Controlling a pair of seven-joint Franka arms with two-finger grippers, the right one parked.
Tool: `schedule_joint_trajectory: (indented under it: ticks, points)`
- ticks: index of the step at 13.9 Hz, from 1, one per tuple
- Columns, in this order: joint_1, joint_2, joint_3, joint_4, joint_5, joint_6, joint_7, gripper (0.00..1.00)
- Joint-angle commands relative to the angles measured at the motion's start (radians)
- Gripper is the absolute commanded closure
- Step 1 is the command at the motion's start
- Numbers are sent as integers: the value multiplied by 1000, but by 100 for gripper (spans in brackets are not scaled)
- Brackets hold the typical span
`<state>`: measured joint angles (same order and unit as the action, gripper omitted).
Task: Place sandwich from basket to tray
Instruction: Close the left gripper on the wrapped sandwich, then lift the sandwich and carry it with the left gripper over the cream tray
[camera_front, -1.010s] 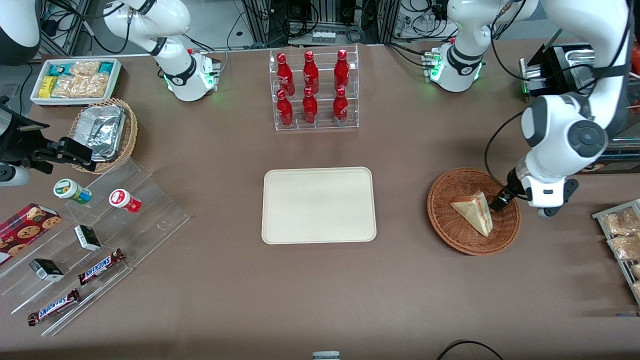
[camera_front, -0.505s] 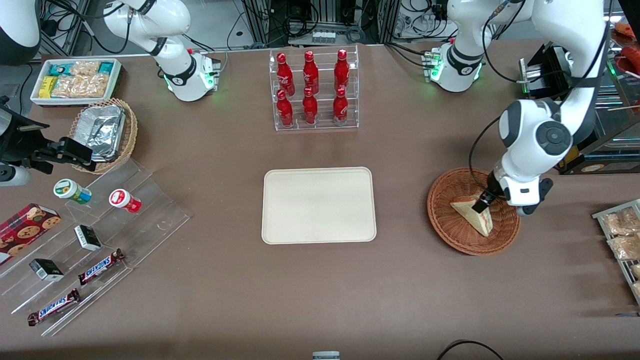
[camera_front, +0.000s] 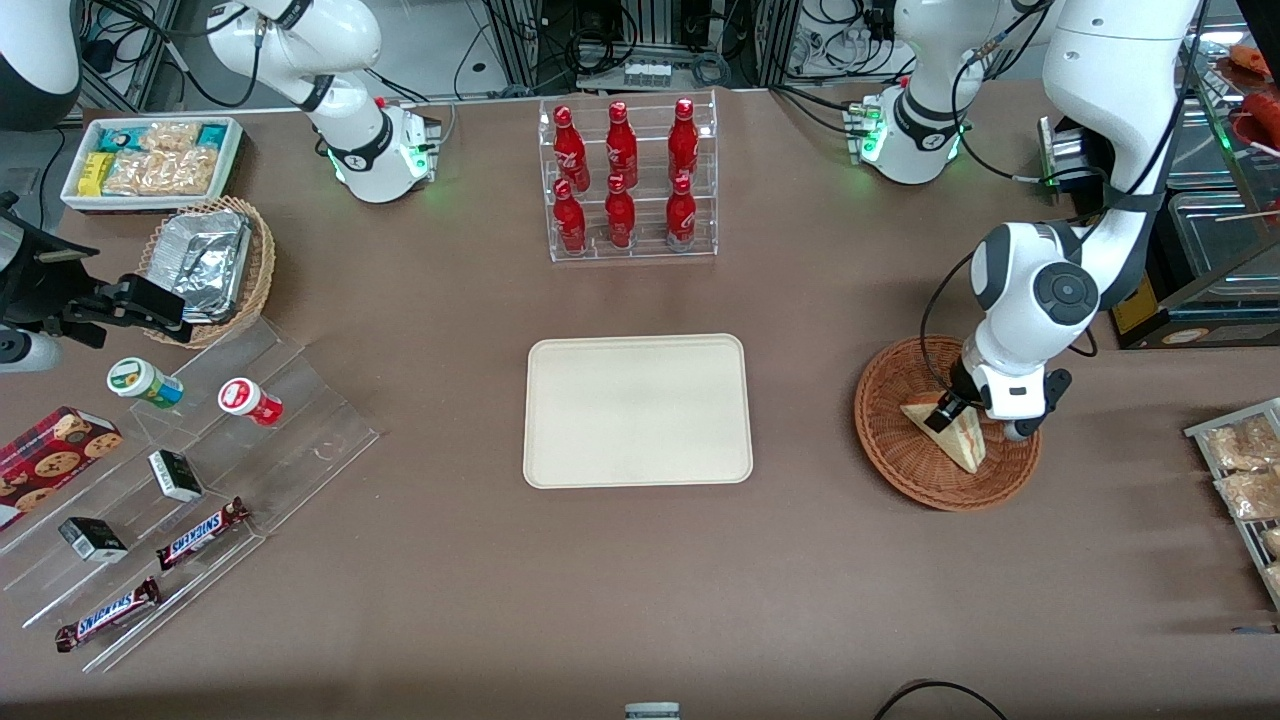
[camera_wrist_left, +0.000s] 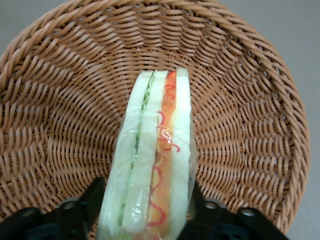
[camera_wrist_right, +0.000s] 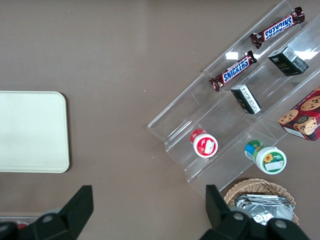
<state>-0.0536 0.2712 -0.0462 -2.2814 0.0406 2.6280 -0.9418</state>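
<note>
The gripper (camera_front: 945, 408) is lowered into the basket (camera_front: 890, 445), fingers (camera_wrist_left: 80, 210) spread on both sides of the sandwich (camera_wrist_left: 152, 165).

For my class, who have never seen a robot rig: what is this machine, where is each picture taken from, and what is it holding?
Two white robot arms stand at a brown table. One picture looks across from the front; two come from cameras on the arms' wrists. The working arm's hand is down in the reddish-brown basket, its two fingers on either side of the wrapped sandwich. Whether they are pressing on it cannot be told. The cream tray lies beside the basket, with red bottles farther from the front camera.
</note>
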Motion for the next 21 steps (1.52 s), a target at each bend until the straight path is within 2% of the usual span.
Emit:
schedule_joint_trajectory:
  ticks: [1,4,6,8,10,12,15,18,21]
  points:
    - [-9,-52,6,10,13,-50,-16,100]
    - [-12,-145,3,75,21,-301,33,100]
    - [-23,-196,-23,178,19,-527,58,100]
    - [-23,-201,-93,320,18,-726,52,100]
    - [-23,-190,-179,432,6,-840,41,100]
    - [-23,-188,-274,470,-13,-852,40,100]
    - [-57,-78,-417,568,-8,-829,-1,100]
    - [-230,46,-428,632,63,-754,-52,100]
    - [-337,201,-428,704,174,-651,-176,100]
